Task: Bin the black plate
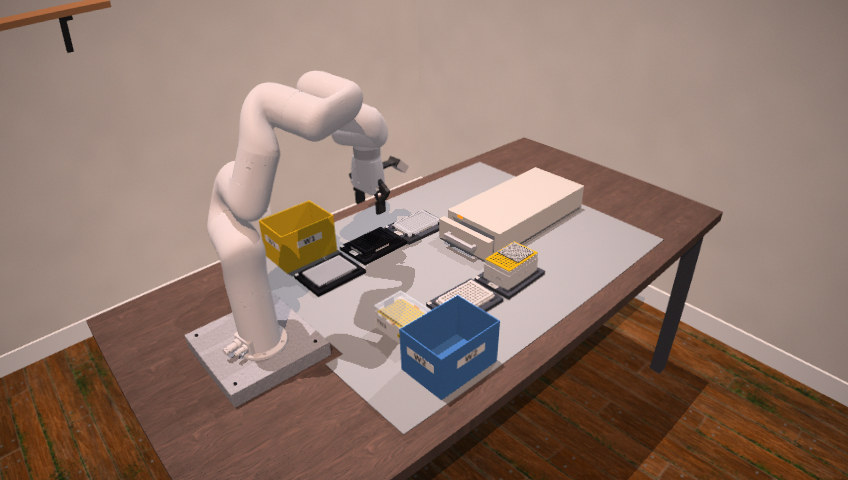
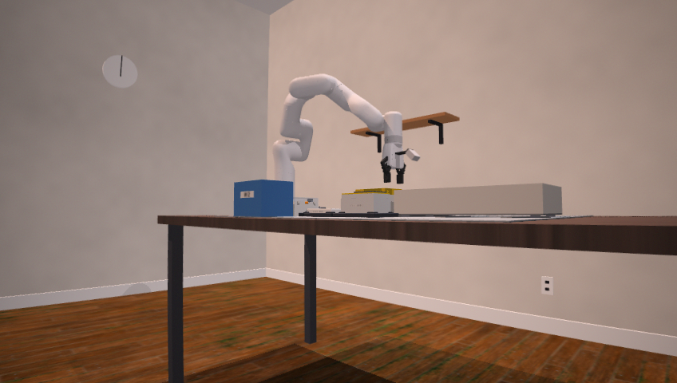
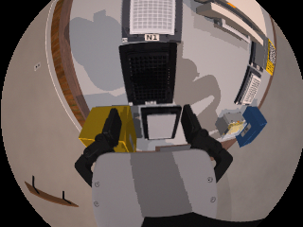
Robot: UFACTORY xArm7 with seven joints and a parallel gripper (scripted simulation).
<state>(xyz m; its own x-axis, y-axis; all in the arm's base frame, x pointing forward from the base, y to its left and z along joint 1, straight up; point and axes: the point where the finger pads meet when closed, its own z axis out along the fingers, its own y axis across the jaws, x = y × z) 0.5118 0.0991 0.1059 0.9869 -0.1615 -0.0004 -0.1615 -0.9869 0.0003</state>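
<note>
The black plate (image 1: pixel 371 243) lies flat in its nest in the back row of the grey mat, between a white well plate (image 1: pixel 414 224) and a grey-topped plate (image 1: pixel 329 272). The yellow bin W1 (image 1: pixel 297 234) stands upright just left of this row, and I see nothing inside it. My gripper (image 1: pixel 370 199) is open and empty, pointing down and hanging well above the black plate. In the wrist view the open fingers frame the grey-topped plate (image 3: pixel 158 120), with the black plate (image 3: pixel 147 74) just beyond and W1 to the left. In the side view the gripper (image 2: pixel 393 178) hangs above the boxes.
The cream cooler (image 1: pixel 511 209) stands at the back right with its drawer slightly out. A yellow-topped tip box (image 1: pixel 510 261), another white plate (image 1: pixel 467 292), a clear box of yellow tips (image 1: pixel 399 312) and the blue bin W2 (image 1: pixel 449 344) stand nearer the front.
</note>
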